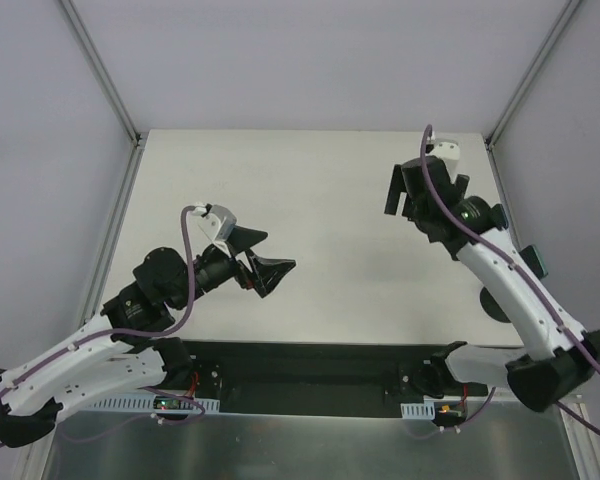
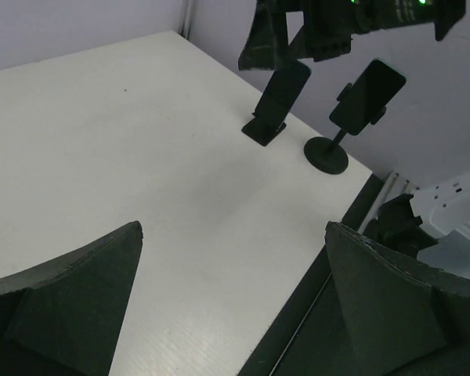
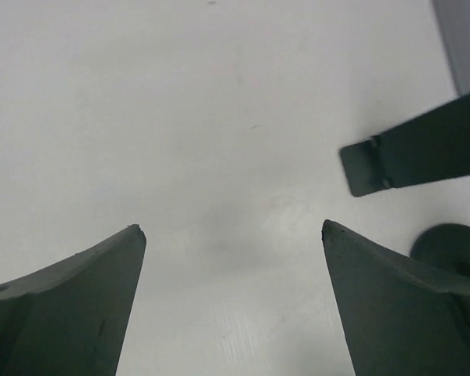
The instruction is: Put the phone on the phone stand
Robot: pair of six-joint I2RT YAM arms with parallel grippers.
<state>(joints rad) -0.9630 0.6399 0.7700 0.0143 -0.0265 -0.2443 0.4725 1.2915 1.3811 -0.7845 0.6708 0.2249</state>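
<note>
Approach step underway, nothing gripped yet. left end effector (image 2: 233, 225) hanging open over worktop (image 2: 102, 141). right end effector (image 3: 232, 227) hovering open near phone stand (image 2: 276, 102), which is looking bare. phone (image 2: 370, 92) sitting clamped in round-base mount (image 2: 326, 154) just beside the stand. Next move likely calling for right end effector pinching phone edges and lifting it clear.

Saw a white table (image 1: 310, 190) boxed in by metal rails (image 1: 100, 70) and pale grey walls. Found the left arm (image 1: 90, 365) stretched from the near left corner toward mid-table, with a purple cable (image 1: 186, 222) looped along it. Found the left gripper (image 1: 278, 252) over the tabletop, dark fingers splayed well apart and pointing right. Found the right arm (image 1: 520, 298) angled from the near right corner toward the far right. Could not read the jaw gap of the right gripper (image 1: 412, 195) from above. Noted a dark round shape (image 1: 492, 303) peeking from under that arm, mostly hidden.
</note>
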